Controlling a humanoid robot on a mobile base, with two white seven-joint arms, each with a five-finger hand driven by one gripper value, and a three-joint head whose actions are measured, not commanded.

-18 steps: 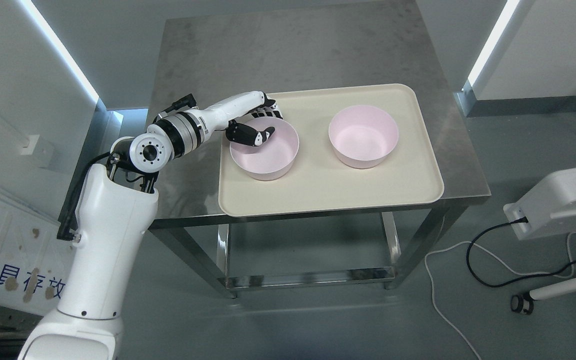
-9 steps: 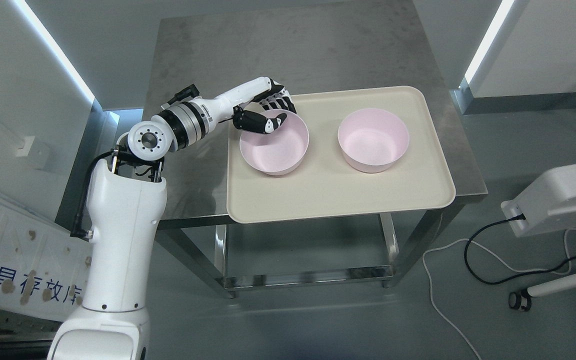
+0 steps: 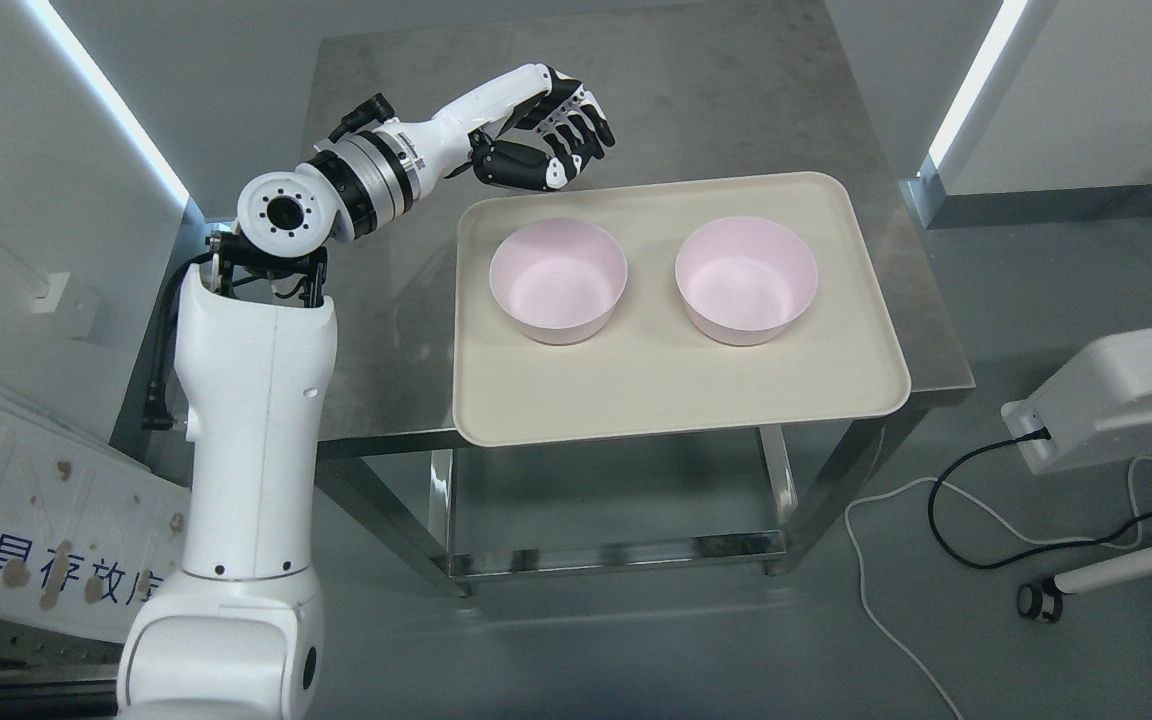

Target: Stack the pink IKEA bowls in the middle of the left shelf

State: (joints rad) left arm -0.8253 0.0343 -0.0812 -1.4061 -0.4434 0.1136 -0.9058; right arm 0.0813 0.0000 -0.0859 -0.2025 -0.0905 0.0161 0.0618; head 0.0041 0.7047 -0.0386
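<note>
Two pink bowls stand upright side by side on a cream tray (image 3: 656,395): the left bowl (image 3: 558,281) and the right bowl (image 3: 746,281), a small gap between them. My left hand (image 3: 558,152) hovers above the tray's far left corner, up and behind the left bowl, clear of it. Its fingers are loosely curled and hold nothing. The right arm does not show.
The tray lies on a steel table (image 3: 626,90), overhanging its front edge a little. A white device (image 3: 1116,395) with a black cable (image 3: 976,520) stands on the floor at the right. A white panel with print leans at the lower left (image 3: 26,540).
My left hand has let go of the left bowl's rim and risen up and back. The bowl now sits flat on the tray. The camera shifted slightly early on.
</note>
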